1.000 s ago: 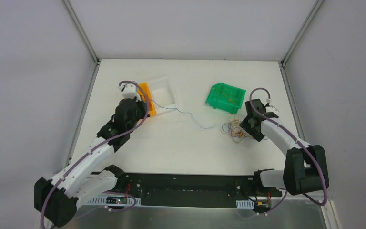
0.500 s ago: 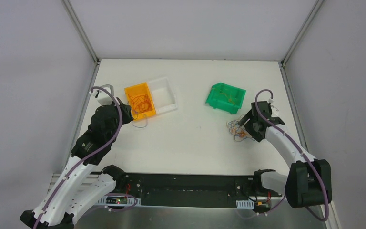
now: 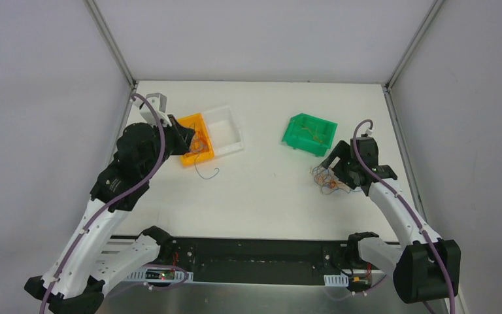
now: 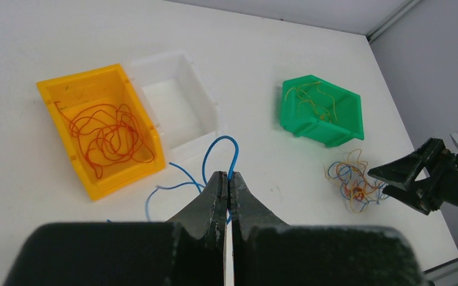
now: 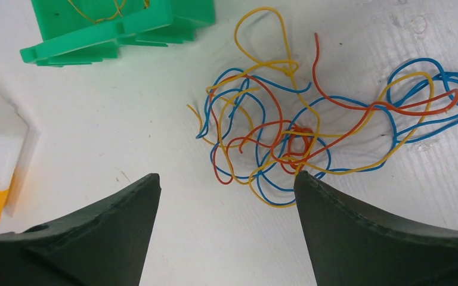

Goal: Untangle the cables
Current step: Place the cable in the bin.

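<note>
1. The left gripper is pinching a thin, glossy blue wire strand between fully closed black fingers. The strand is curling in loose loops below the fingertips.
2. The right gripper is hovering with its jaws spread wide, holding nothing, over the near edge of a wire clump of hair-fine orange, yellow and blue curly loops.
3. The wire clump is lying on the matte white table, near a green plastic bin containing a few yellow strands.
4. A rectangular orange plastic bin, containing red-orange coils, is touching a white plastic bin side by side.
5. A wide stretch of table surface is separating this pair from the green plastic bin.
</note>
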Controlling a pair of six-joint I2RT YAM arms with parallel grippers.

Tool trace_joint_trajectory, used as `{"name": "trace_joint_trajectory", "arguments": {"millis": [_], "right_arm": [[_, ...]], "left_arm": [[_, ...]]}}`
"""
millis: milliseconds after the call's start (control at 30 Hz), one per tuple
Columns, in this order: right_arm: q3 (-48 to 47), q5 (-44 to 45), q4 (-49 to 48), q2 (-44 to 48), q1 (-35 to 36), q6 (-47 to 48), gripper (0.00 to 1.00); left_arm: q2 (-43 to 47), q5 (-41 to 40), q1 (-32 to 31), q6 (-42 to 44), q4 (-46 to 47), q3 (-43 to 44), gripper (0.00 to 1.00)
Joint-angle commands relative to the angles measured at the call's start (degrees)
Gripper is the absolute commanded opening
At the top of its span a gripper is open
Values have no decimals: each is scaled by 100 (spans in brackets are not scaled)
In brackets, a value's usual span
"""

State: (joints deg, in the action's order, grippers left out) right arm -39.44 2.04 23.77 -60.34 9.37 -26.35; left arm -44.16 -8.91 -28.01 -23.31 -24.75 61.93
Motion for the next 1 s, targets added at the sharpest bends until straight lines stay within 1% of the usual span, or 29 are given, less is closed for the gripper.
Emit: {"name": "trace_joint_trajectory", "arguments": {"millis": [0, 267, 633, 967], "right_arm": [[-105, -353, -276, 190, 41, 45, 86], [-159, -405, -312, 244, 39, 82, 87], [-180, -406, -307, 414, 41, 91, 87], [-90, -515, -346, 530, 39, 34, 87]], "left_arm": [[-466, 359, 26, 251, 140, 573, 0], [-1345, 18, 32, 473, 311, 1338, 0], [-2760, -206, 93, 634, 683, 2056, 0], [-3839, -20, 670, 623, 1019, 2184, 0]]}}
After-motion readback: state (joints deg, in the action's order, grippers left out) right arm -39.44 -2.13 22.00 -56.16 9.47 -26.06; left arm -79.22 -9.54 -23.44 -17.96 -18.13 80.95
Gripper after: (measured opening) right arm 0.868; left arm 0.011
